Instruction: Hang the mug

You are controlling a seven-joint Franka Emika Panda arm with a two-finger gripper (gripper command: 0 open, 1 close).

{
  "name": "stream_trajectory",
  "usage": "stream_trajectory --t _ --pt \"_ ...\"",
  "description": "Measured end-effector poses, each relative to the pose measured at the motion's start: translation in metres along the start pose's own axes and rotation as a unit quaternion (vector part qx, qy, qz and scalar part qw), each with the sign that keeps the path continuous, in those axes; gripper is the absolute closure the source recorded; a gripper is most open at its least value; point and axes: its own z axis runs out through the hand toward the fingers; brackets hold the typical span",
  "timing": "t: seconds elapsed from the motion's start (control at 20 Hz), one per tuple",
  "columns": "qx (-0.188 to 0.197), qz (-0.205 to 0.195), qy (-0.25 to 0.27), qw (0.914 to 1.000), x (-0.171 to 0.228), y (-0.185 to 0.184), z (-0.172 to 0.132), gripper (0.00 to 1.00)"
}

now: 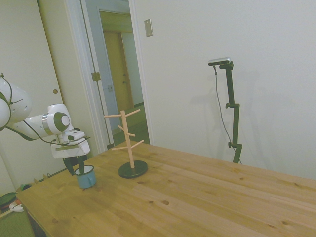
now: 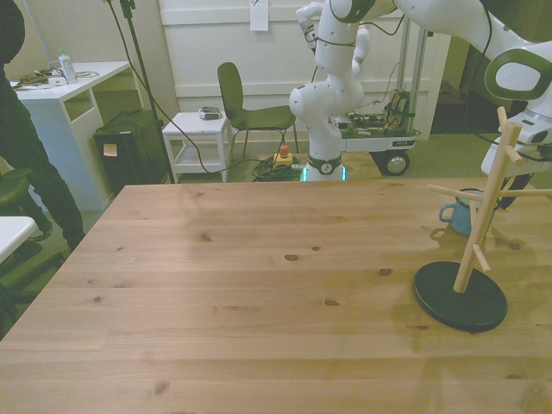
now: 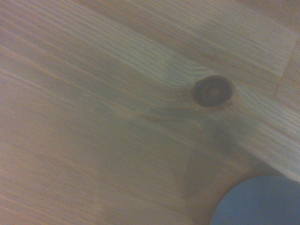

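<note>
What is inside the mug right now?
In the side view the gripper's dark fingers dip over the rim of the mug on the table. The mug's inside is hidden by rim and fingers.

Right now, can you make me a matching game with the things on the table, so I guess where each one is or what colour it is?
Things:
1. small teal-blue mug
2. wooden peg stand with a round black base
3. robot's claw
4. olive-green chair

Clues:
A. on the floor behind the table
B. right at the mug's rim
C. white inside
D. has bare pegs sticking out

Pairs: 1-C, 2-D, 3-B, 4-A
</note>
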Motion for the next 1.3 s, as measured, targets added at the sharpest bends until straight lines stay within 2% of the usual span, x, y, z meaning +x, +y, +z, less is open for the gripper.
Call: stream_trajectory --t 0.95,1.3 --pt "0.001 0.001 0.001 1.0000 0.001 0.000 -0.001 1.00" --pt "0.013 0.007 0.012 0.9998 0.009 0.010 -0.020 1.00"
